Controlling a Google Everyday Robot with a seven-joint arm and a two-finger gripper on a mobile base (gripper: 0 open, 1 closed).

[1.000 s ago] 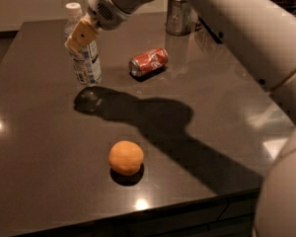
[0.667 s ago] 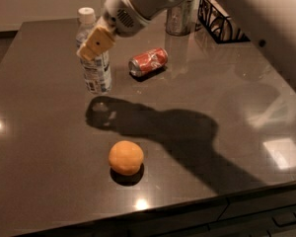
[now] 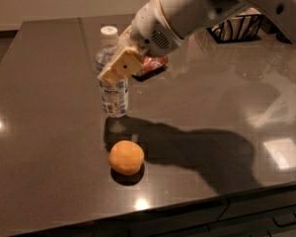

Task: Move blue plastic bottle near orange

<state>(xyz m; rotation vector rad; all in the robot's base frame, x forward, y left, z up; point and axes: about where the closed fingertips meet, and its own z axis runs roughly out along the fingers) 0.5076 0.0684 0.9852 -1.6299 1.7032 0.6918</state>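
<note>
The blue plastic bottle (image 3: pixel 112 90) is clear with a white cap and a white-and-blue label. It stands upright, a little behind and left of the orange (image 3: pixel 126 157), which lies on the dark table (image 3: pixel 49 132) near the front. My gripper (image 3: pixel 116 65) is shut on the bottle around its upper body, with a tan finger pad (image 3: pixel 121 65) across its front. The arm reaches in from the upper right.
A red soda can (image 3: pixel 152 64) lies on its side behind the gripper, partly hidden. A black wire basket (image 3: pixel 237 27) stands at the back right. The table's front edge (image 3: pixel 187 204) runs just below the orange.
The gripper has carried the bottle from the back left toward the front and right, closer to the orange. The view has not shifted. The orange and can have stayed put.
</note>
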